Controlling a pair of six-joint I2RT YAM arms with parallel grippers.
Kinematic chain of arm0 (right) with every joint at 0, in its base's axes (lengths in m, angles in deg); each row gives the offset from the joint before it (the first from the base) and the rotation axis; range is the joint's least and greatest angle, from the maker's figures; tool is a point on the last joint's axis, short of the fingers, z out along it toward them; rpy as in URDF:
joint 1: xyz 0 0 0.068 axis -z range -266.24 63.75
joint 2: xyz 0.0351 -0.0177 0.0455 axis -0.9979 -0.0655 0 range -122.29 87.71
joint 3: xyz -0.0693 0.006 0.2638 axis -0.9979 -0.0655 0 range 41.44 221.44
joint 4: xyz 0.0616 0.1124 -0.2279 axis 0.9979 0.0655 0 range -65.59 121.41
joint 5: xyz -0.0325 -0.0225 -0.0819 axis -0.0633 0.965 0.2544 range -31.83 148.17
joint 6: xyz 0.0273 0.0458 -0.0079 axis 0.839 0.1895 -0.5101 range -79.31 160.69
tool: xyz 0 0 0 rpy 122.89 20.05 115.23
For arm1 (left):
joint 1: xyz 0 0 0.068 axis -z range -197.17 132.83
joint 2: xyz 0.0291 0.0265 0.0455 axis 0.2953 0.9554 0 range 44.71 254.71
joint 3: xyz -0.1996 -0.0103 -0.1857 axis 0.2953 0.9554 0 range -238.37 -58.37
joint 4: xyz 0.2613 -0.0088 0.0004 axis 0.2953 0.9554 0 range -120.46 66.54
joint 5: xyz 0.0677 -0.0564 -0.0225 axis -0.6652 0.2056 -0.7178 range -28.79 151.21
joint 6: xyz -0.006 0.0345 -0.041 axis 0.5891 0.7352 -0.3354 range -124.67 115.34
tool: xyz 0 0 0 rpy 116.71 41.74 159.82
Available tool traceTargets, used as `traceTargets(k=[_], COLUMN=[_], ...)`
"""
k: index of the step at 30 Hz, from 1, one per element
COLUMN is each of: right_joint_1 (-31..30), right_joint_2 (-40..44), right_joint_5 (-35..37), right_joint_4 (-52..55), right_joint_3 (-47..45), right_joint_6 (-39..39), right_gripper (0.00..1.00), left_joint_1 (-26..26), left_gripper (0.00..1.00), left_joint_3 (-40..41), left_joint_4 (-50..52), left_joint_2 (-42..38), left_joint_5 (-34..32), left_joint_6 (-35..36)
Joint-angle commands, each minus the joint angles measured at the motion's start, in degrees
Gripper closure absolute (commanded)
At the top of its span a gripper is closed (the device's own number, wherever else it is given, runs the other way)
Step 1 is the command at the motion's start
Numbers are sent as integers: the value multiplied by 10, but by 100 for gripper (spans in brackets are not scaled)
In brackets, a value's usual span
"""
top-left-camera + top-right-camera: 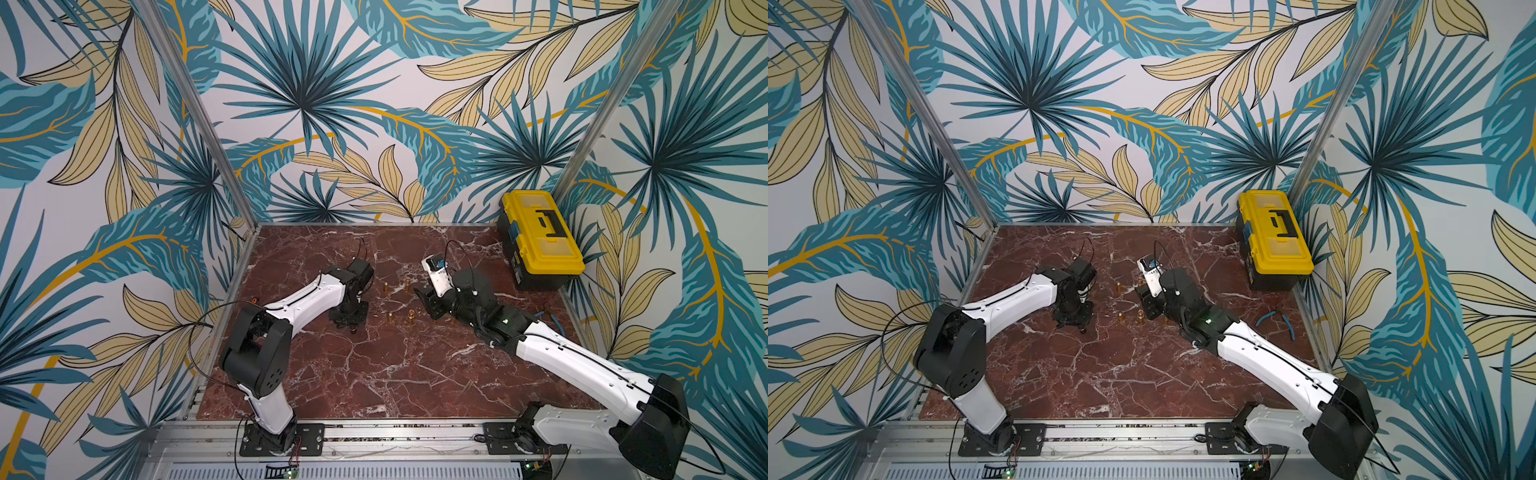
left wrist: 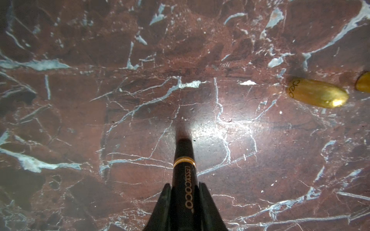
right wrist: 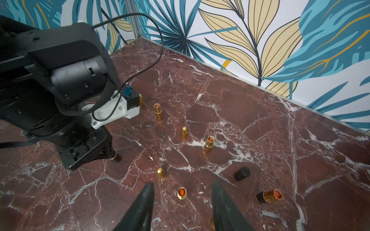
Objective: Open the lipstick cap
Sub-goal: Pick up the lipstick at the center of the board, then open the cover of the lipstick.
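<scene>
A black lipstick point(image 2: 184, 170) with a gold ring and gold lettering is clamped between the fingers of my left gripper point(image 2: 185, 192), which is shut on it. Its short black end past the ring points down at the marble, and that end also shows in the right wrist view as the lipstick tip point(image 3: 116, 158). In both top views the left gripper point(image 1: 352, 326) point(image 1: 1080, 326) hangs straight down, left of the gold pieces. My right gripper point(image 3: 183, 186) point(image 1: 428, 299) is open and holds nothing. It hovers over an uncapped gold lipstick point(image 3: 182, 193) with an orange stick.
Several gold lipsticks and bullet-shaped gold caps point(image 3: 184, 132) point(image 1: 390, 317) stand between the arms. A loose black cap point(image 3: 242, 173) and an uncapped black-based lipstick point(image 3: 270, 196) lie on the marble. A yellow toolbox point(image 1: 540, 237) sits back right, with blue pliers point(image 1: 1277, 320) in front of it.
</scene>
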Motion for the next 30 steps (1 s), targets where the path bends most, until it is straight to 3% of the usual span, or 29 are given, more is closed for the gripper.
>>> traceTargets(k=[1, 8, 15, 23, 30], right_joint_1=[-2, -5, -21, -27, -27], right_joint_2=[1, -37, -66, -88, -105], right_joint_5=[-54, -152, -235, -253, -247], right_joint_4=[15, 65, 107, 141, 152], right_joint_3=[3, 46, 91, 116, 126], right_joint_6=[-11, -20, -39, -65, -82], right_gripper=[52, 50, 47, 48, 53], left_joint_1=[-11, -38, -52, -55, -59], left_gripper=[88, 88, 88, 88, 89], left_joint_3=[-9, -44, -82, -93, -95], left_joint_4=[3, 5, 5, 5, 5], left_joint_2=[-51, -153, -191, -200, -197], left_joint_5=[37, 199, 370, 446, 469], left_joint_6=[-4, -22, -46, -52, -53])
